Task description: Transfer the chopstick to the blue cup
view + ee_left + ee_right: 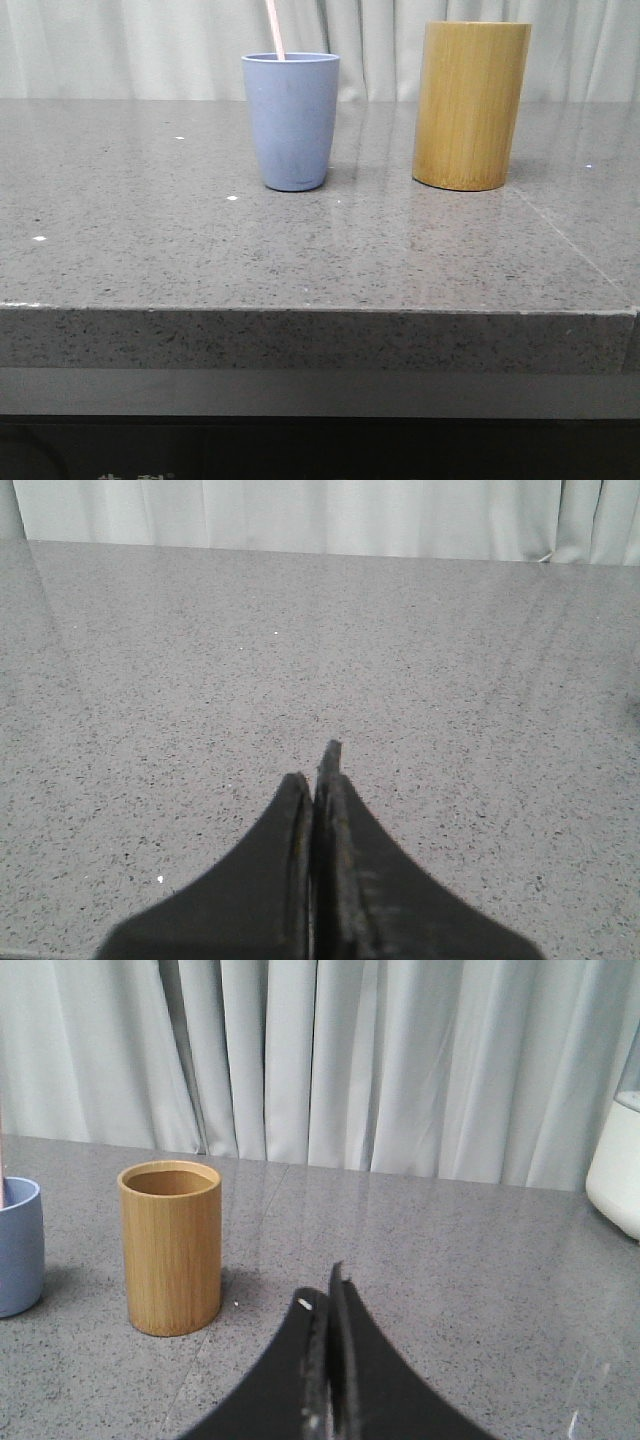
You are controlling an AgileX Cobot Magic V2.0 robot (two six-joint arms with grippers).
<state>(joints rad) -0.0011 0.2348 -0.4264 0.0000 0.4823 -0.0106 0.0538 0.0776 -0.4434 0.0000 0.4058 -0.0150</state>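
Toward the counter's [120,200] far edge, roughly mid-width, stands the blue cup [291,120], upright. One pale pink chopstick [275,30] pokes out of it, leaning slightly left, top cut off by the frame; can't tell if there's a 2nd. Bamboo holder [470,105] stands to the cup's right, apart from it, also upright, nothing visible inside it in the right wrist view. Left gripper [322,780] w/ jaws pressed together, holding nothing, over bare counter. Right gripper [325,1305] likewise closed & empty, near the holder. White curtain [400,1060] behind the far edge.
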